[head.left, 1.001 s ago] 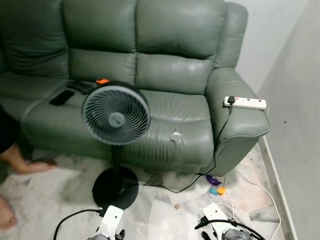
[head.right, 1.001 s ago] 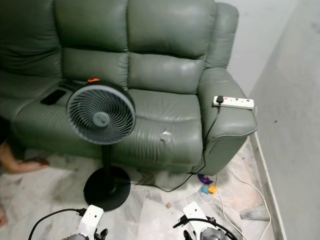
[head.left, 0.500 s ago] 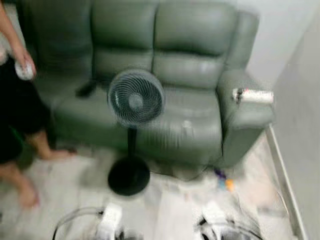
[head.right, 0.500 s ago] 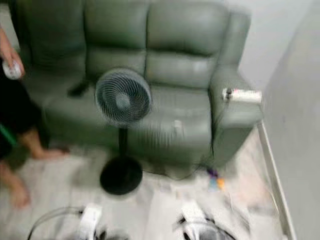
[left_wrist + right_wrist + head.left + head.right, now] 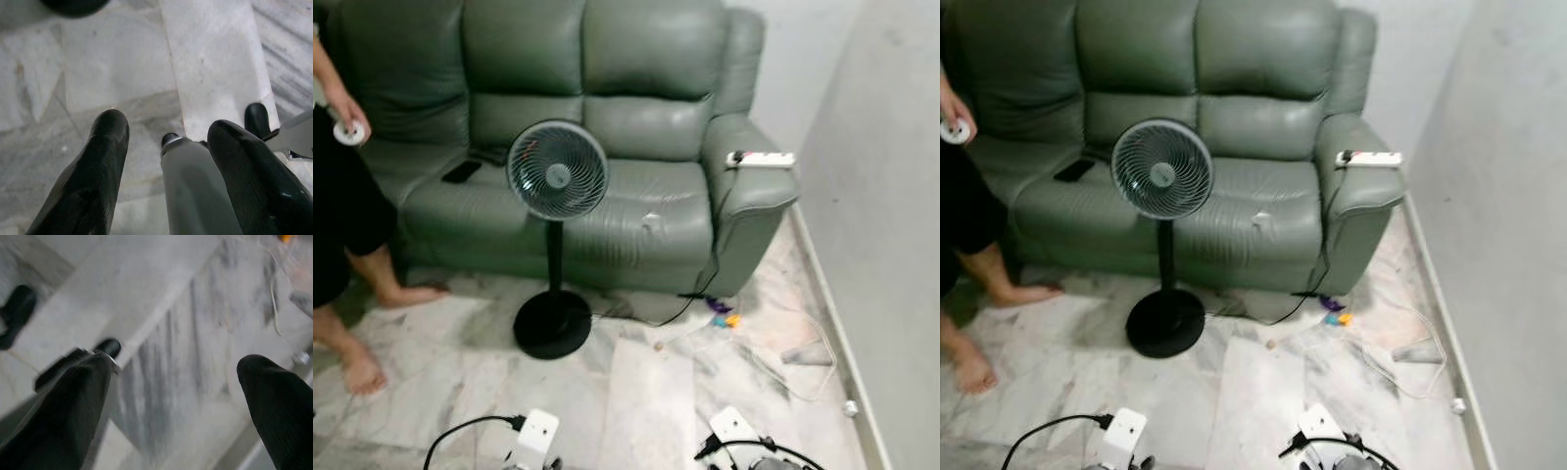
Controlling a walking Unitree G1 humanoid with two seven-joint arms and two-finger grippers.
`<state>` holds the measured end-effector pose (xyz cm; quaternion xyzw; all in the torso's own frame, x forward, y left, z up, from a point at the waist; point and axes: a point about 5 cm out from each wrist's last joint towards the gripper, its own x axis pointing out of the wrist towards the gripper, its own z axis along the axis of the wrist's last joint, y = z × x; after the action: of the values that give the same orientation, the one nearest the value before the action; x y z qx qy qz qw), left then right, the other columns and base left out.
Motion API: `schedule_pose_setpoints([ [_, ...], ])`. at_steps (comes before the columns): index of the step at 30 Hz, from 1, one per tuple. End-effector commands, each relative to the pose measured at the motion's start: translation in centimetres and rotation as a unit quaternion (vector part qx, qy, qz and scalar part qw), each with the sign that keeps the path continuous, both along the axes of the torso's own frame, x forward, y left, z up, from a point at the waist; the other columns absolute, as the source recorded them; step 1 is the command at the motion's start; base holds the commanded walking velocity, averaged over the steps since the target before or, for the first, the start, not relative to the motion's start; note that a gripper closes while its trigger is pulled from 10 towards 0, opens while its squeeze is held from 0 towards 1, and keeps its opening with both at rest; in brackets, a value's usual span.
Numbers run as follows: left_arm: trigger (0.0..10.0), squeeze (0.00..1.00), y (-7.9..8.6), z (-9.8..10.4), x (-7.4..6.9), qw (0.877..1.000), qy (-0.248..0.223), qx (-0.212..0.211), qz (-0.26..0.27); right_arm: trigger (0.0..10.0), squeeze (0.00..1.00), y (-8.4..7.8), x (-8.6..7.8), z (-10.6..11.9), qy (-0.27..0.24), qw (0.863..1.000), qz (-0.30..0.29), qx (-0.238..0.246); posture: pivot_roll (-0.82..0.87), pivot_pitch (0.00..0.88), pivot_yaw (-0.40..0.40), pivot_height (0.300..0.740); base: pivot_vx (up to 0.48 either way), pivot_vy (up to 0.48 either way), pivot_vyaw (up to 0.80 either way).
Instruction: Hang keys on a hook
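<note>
My left gripper hangs low over the marble floor, its two black fingers apart and nothing held between them. A grey part of my own body rises in the gap below it. My right gripper is open wide above the same veined floor, also holding nothing. In the eye views the two white wrists sit at the bottom edge, the left arm and the right arm.
A green leather sofa stands ahead with a standing fan in front of it. A power strip lies on the sofa arm. A person stands at the left holding a white round object. Loose cables lie by the right wall.
The camera has pulled back from the sofa, so more floor shows. More of the person has come into view at the left. Both arms have moved across at the same height.
</note>
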<state>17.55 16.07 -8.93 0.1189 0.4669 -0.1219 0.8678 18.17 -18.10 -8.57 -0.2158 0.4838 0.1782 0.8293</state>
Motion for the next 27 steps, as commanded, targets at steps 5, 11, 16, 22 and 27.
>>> schedule_pose_setpoints([
  [5, 10.0, 0.00, 0.6, -0.1, -0.3, 1.000, 0.007, -0.005, -0.004, 10.0, 0.00, 0.6, 0.6, 0.2, -0.008, 1.000, 0.007, 0.015, 0.08, 0.000, -0.032, 0.740, 0.000, 0.000, 0.00],
  [11, 10.0, 0.00, 0.5, -0.1, -0.4, 0.999, 0.015, -0.030, 0.005, 10.0, 0.00, 0.2, 0.4, 0.2, -0.004, 1.000, -0.001, 0.013, 0.08, 0.000, -0.032, 0.740, 0.000, 0.000, -0.53],
  [16, 10.0, 0.00, 0.6, -0.1, -0.3, 1.000, 0.013, -0.025, 0.002, 10.0, 0.00, 0.1, 0.8, 0.4, -0.005, 1.000, -0.004, 0.011, 0.08, 0.000, -0.032, 0.740, 0.000, 0.000, -0.79],
  [22, 10.0, 0.00, 0.6, -0.1, -0.3, 1.000, 0.013, -0.027, 0.001, 10.0, 0.00, 0.4, 0.0, 0.0, 0.003, 1.000, -0.009, 0.013, 0.07, 0.000, -0.025, 0.740, 0.000, 0.000, -0.79],
  [27, 10.0, 0.00, 0.3, -0.1, -0.3, 0.999, 0.017, -0.043, 0.002, 10.0, 0.00, 0.4, -0.5, -0.3, 0.008, 1.000, -0.011, 0.012, 0.07, 0.000, -0.025, 0.740, 0.000, 0.000, -0.79],
])
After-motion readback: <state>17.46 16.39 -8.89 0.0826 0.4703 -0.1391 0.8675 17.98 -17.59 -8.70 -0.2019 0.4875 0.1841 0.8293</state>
